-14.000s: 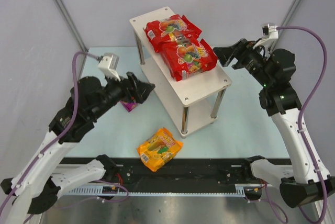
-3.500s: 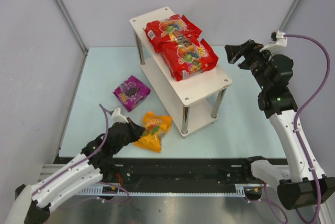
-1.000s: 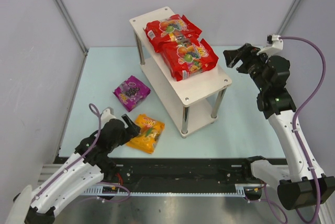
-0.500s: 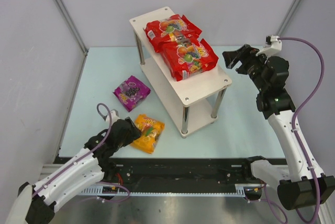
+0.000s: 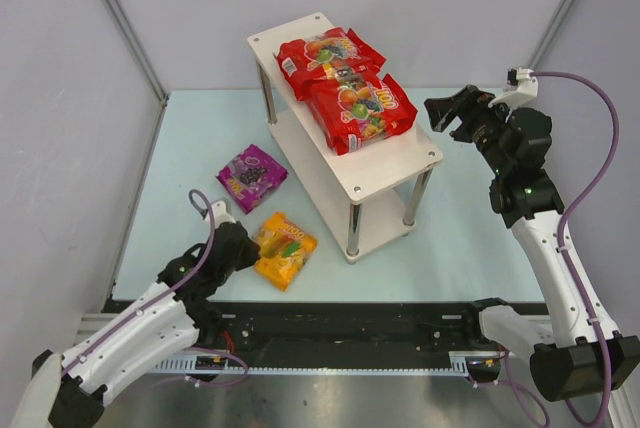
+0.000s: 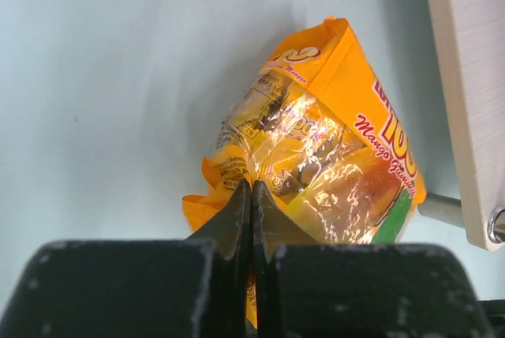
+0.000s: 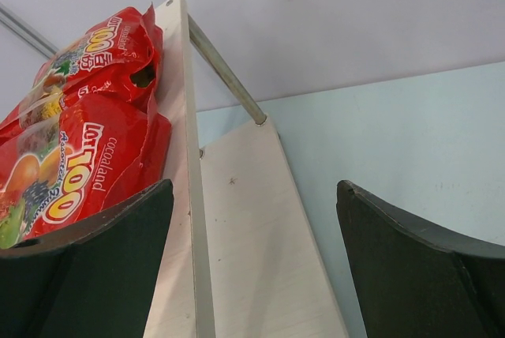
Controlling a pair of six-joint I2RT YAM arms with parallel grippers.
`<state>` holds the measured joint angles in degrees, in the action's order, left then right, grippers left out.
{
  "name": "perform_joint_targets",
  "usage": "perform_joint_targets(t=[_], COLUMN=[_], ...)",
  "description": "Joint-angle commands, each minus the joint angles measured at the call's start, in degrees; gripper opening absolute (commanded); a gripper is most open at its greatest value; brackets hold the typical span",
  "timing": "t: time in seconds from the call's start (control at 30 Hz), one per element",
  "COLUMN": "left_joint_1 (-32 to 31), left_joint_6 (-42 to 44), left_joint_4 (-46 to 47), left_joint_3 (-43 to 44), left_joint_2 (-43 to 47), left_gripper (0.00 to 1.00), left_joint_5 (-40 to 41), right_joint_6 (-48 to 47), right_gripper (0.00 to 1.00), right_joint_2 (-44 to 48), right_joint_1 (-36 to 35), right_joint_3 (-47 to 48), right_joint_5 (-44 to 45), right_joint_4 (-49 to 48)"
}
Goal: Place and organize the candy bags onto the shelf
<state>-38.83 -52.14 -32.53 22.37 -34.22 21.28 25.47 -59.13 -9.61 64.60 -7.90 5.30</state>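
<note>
The left gripper (image 6: 251, 189) pinches the near edge of the orange-yellow candy bag (image 6: 331, 156) on the desk (image 6: 102, 77). The right gripper (image 5: 445, 110) hangs open right of the shelf (image 5: 400, 163).

Overhead wide; wrist views close; shelf (image 5: 392, 163) shared.

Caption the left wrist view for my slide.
Left pincer shut on the near edge of the orange candy bag, beside the shelf.
</note>
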Motion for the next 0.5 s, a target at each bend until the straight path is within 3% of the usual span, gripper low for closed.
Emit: perform_joint_targets(t=[0.0, 0.27, 0.47], left_joint_1=[0.16, 0.77, 4.54], left_joint_6=[6.94, 21.09, 25.15], left_joint_4=[2.82, 9.76, 18.02], left_joint_3=[5.75, 13.4, 16.03], left_joint_2=[-1.11, -0.86, -0.23], left_gripper=[0.01, 0.0, 0.0], left_joint_5=[3.42, 2.81, -4.92], right_joint_6=[0.19, -0.07, 0.01], right_gripper=[0.89, 0.89, 0.89], right_joint_2=[0.69, 0.77, 0.42], right_joint_1=[0.11, 0.2, 0.11], right_joint_3=[0.09, 0.09, 0.18], right_joint_5=[-0.45, -0.19, -0.27], right_joint_4=[-2.31, -2.31, -2.57])
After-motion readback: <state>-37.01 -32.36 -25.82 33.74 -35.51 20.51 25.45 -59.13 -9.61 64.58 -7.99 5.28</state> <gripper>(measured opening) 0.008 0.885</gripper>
